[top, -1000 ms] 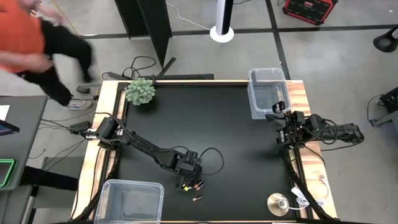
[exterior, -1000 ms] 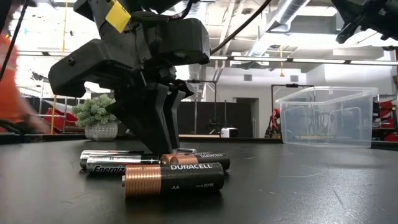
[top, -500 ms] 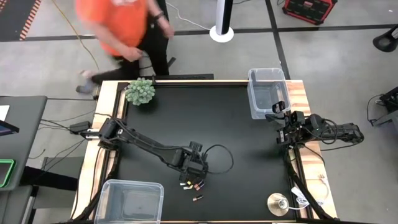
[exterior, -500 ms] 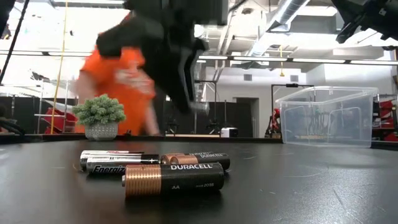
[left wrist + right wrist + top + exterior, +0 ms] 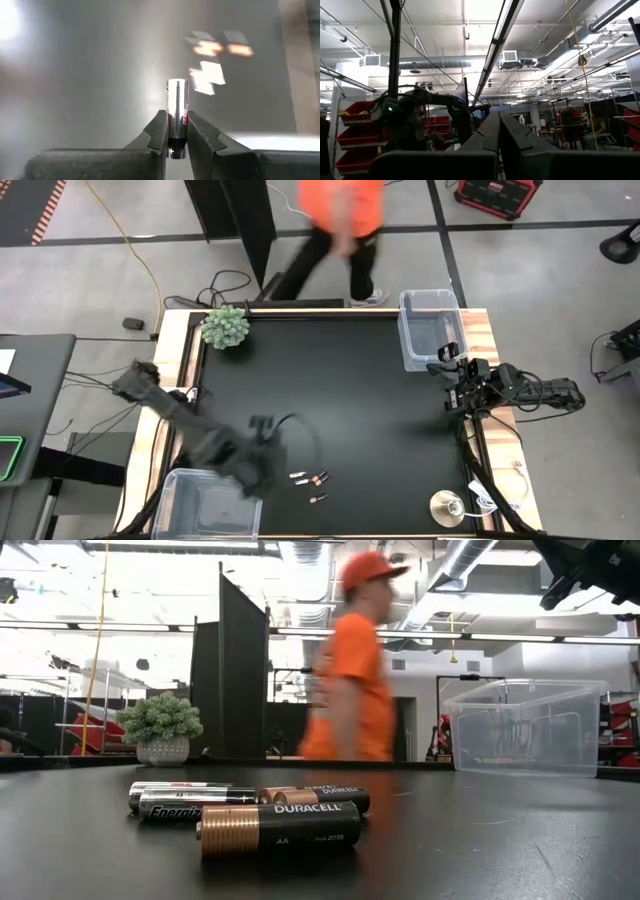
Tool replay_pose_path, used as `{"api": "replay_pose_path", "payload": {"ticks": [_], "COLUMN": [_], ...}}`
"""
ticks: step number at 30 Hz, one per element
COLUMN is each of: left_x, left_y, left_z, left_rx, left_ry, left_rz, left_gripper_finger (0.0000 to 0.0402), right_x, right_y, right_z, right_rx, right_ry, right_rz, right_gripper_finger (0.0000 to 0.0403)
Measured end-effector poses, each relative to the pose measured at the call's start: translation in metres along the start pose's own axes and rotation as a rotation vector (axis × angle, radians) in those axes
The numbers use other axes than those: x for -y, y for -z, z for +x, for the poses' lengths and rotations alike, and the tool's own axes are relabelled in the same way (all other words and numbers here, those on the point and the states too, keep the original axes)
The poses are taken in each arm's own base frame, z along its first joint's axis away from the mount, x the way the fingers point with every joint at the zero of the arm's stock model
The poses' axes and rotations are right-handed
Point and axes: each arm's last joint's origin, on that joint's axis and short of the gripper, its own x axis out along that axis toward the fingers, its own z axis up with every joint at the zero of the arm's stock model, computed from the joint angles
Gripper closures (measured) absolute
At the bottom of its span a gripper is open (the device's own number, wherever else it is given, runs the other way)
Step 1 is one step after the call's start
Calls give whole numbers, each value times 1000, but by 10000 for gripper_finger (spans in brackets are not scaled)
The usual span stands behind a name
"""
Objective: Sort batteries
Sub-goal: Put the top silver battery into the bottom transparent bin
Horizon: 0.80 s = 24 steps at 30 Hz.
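Observation:
My left gripper [image 5: 258, 472] is above the table's near left part, beside the clear near-left bin [image 5: 210, 502], shut on a whitish-silver battery [image 5: 177, 107]; the arm is blurred. Other batteries lie on their sides on the black table: two whitish ones and three dark ones with orange ends. The low view shows them close up, silver [image 5: 185, 803] and dark copper-ended [image 5: 278, 826]. My right gripper [image 5: 450, 377] waits at the table's right edge, shut, pointing up into the room [image 5: 499, 131]. My left gripper pinches the silver battery by its lower half [image 5: 176, 131] between the two fingers [image 5: 159, 131]. The battery lies along the fingers, and its far end [image 5: 176, 85] sticks out past their tips. It is lifted clear of the table, which shows blurred below it.
A second clear bin [image 5: 430, 328] stands at the far right corner. A small potted plant [image 5: 226, 327] sits at the far left corner and a round silver disc [image 5: 446, 507] at the near right. A person in orange [image 5: 340, 220] walks past beyond the far edge.
My left gripper has risen from the cluster of batteries, out of the low view, and swung toward the table's left, to beside the near-left bin. The batteries on the table have stayed put. The person has walked from left to right behind the table.

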Motion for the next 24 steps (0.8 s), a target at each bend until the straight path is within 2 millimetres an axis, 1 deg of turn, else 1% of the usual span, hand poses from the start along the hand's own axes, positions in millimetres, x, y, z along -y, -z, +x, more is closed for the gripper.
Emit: {"api": "replay_pose_path", "payload": {"ticks": [1, 3, 5, 8, 11, 14, 16, 18, 20, 22, 24], "left_x": [6, 16, 27, 46, 65, 79, 82, 80, 77, 75, 75], "left_y": [5, 14, 21, 32, 40, 48, 56, 63, 69, 70, 70], "left_z": [-10, -24, -28, -19, -12, 2, 14, 24, 31, 35, 35], "left_rx": [4, 4, -26, -133, -194, -320, -414, -472, -507, -519, -512], "left_ry": [58, 128, 170, 224, 251, 297, 280, 213, 175, 158, 162], "left_rz": [-18, -55, -100, -158, -182, -225, -273, -323, -348, -357, -351], "left_gripper_finger": [361, 361, 361, 361, 361, 361, 361, 358, 325, 273, 223], "right_x": [0, 0, 0, 2, 3, 3, 3, 0, -1, -3, -6], "right_y": [0, 0, 0, 0, 0, 1, 4, 7, 8, 9, 10], "right_z": [0, 0, 0, 0, 0, 0, 0, 0, 0, -1, 0], "right_rx": [0, 0, 1, 1, -1, -13, -35, -68, -89, -93, -99], "right_ry": [0, 0, 4, 17, 28, 33, 15, -33, -62, -81, -107], "right_rz": [-10, -18, -23, -31, -31, -15, 3, 12, 20, 8, 1], "right_gripper_finger": [376, 376, 376, 376, 376, 376, 376, 376, 376, 375, 368]}}
